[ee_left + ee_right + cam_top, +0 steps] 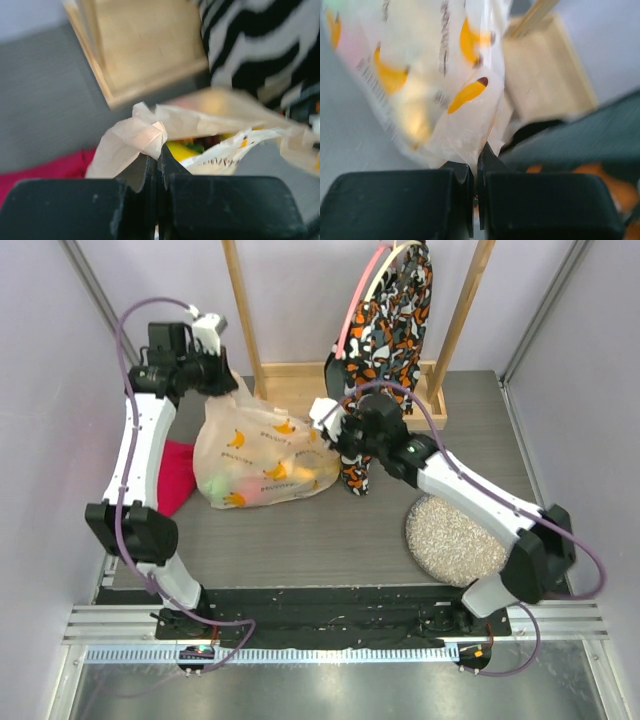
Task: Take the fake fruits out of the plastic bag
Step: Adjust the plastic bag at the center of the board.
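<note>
- The left gripper (158, 159) is pinched tight on the bag (258, 452) rim, and the right gripper (477, 156) clamps the opposite edge
- The bag spans between them, with the fruits (181, 150) inside, just beyond the left gripper

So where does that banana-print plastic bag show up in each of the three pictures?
Top external: the plastic bag sits left of centre, between the two arms.
Left wrist: the bag fills the middle, crumpled edge low at centre.
Right wrist: the bag runs from upper left to centre.
Shared landmark: the wooden stand base, just behind the bag in all three.
</note>
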